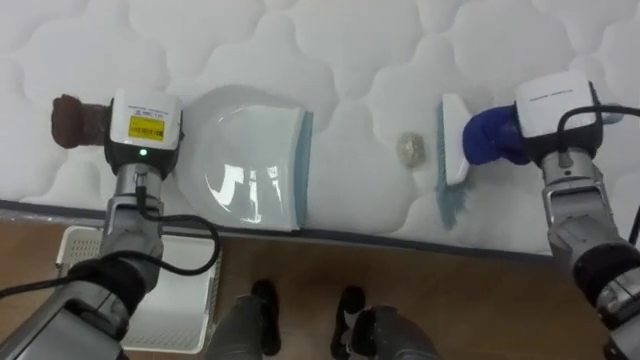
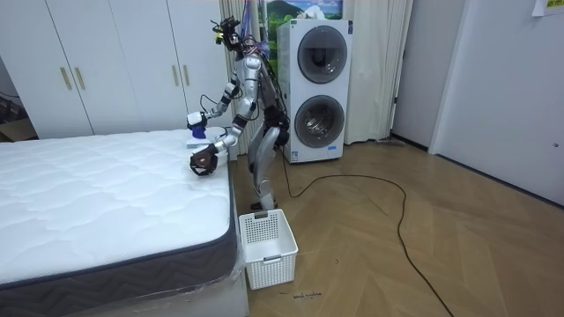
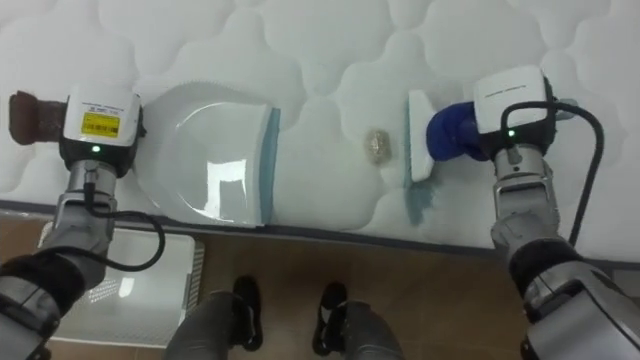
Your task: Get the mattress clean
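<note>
Dustpan, scrap and brush on a quilted mattress.
My left hand meets the dustpan (grip hidden, cannot tell); the small crumpled scrap, probably light, better swept than pinched, lies just left of the brush at my right hand, grip likewise hidden. Soft mattress; wood floor below.

Bright, even indoor light, seemingly from overhead, with soft shadows. White glare streaks on the glossy dustpan. Gentle shading in the quilted dimples of the mattress. Pale sheen on the wood floor in the room view.
</note>
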`<state>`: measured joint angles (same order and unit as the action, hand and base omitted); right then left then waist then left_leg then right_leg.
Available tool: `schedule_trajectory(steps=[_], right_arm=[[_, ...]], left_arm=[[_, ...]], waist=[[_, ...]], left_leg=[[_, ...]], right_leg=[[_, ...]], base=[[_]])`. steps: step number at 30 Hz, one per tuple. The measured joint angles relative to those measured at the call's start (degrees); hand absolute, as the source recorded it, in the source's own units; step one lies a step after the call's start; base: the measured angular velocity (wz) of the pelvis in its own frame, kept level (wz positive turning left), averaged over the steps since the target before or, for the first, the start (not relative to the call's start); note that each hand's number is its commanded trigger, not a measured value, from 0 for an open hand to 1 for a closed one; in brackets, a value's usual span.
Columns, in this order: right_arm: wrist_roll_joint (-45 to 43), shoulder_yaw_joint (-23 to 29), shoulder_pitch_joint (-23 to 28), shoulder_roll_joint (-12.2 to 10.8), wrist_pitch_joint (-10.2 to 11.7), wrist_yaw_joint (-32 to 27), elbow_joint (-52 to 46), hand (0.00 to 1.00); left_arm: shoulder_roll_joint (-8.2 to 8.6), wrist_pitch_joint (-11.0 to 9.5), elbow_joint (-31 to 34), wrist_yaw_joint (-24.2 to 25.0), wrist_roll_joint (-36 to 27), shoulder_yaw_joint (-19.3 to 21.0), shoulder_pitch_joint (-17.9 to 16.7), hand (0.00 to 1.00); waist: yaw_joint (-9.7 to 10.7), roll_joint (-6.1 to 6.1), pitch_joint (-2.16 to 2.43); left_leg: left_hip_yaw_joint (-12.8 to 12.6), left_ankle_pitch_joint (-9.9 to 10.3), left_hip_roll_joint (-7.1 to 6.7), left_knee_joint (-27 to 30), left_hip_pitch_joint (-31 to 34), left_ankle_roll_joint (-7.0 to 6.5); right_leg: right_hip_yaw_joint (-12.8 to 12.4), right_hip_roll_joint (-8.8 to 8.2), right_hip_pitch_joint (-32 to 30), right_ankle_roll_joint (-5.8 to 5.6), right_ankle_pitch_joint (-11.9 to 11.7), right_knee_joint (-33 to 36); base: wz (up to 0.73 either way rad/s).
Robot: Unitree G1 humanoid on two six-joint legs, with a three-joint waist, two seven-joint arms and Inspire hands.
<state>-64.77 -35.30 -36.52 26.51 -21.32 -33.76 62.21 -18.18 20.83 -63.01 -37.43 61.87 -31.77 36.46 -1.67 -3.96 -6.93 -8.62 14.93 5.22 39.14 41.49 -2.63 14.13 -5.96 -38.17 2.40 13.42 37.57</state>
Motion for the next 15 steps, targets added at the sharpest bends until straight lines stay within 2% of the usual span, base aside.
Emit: schedule_trajectory(steps=[6,8,11,14,15], right_arm=[[-0.4,0.2,1.7,-2.4,0.1,0.5,-4.5,1.00],[-0.3,0.4,1.8,-4.8,0.1,0.9,-5.0,1.00],[-0.1,0.2,2.9,-6.0,0.2,2.3,-8.4,1.00],[1.8,-1.2,3.0,-7.9,1.7,5.1,-12.3,1.00],[2.2,-1.3,3.2,-8.8,2.9,6.7,-13.8,1.00]], left_arm=[[1.34,0.4,0.1,1.6,0.0,0.0,0.0,1.00],[1.39,0.3,0.1,2.0,-0.2,0.1,-0.1,1.00],[1.77,0.1,0.2,2.6,-0.5,0.0,-0.1,1.00],[2.59,-0.5,0.3,3.4,-0.4,-0.1,-0.1,1.00],[2.95,-1.1,0.6,3.5,-0.4,-0.1,-0.1,1.00]], waist=[[-0.2,-0.05,0.05],[-0.1,-0.02,0.06],[0.0,-0.05,0.09],[0.0,-0.03,0.12],[-0.2,0.09,0.19]], left_leg=[[-0.5,-0.2,-0.06,-0.5,-0.8,0.08],[-0.5,-0.4,0.04,-0.5,-1.1,0.23],[-0.5,-0.4,0.02,-0.8,-1.3,0.26],[-0.8,-0.5,-0.01,-0.9,-1.8,0.25],[-0.8,-0.5,-0.06,-0.9,-1.9,0.25]], right_leg=[[-0.1,0.06,0.4,0.00,0.0,-0.2],[-0.1,0.21,0.8,0.00,0.0,-0.4],[-0.4,0.30,1.0,0.01,0.0,-0.8],[-0.9,0.45,1.3,-0.07,0.0,-0.8],[-0.9,0.45,1.4,-0.13,0.1,-0.8]], base=[[-0.02],[-0.04],[0.00],[-0.06],[0.00]])
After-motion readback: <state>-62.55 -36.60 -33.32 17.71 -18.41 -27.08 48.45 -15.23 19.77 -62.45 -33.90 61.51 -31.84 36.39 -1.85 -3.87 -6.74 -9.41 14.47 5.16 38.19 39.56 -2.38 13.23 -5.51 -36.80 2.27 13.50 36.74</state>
